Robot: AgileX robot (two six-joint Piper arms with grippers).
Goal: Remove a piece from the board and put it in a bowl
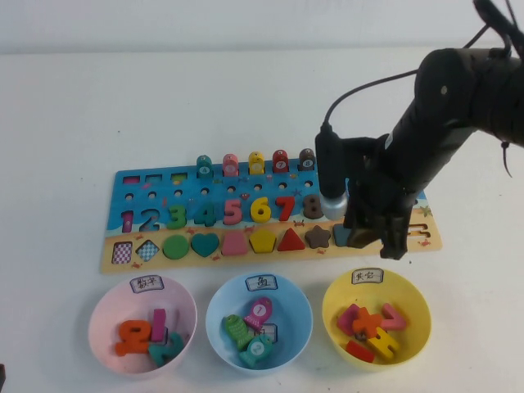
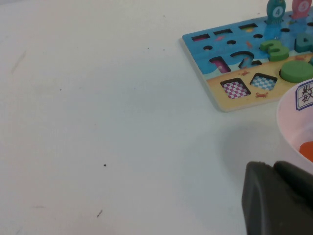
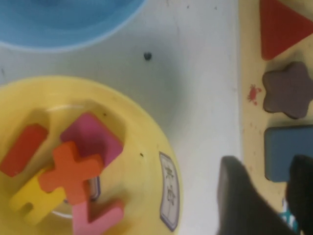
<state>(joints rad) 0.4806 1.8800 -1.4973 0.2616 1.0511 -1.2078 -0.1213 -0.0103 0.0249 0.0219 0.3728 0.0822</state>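
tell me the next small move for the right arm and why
Probably lower the right gripper a little further so its open fingers straddle the piece, then close. The piece sits in the board, ungrasped. The left gripper sits idle beside the pink bowl.

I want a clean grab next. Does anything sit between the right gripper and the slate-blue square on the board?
Nothing visible does. The right gripper hangs open just above the slate-blue square, which lies in the board beside the brown star. The left gripper is parked away.
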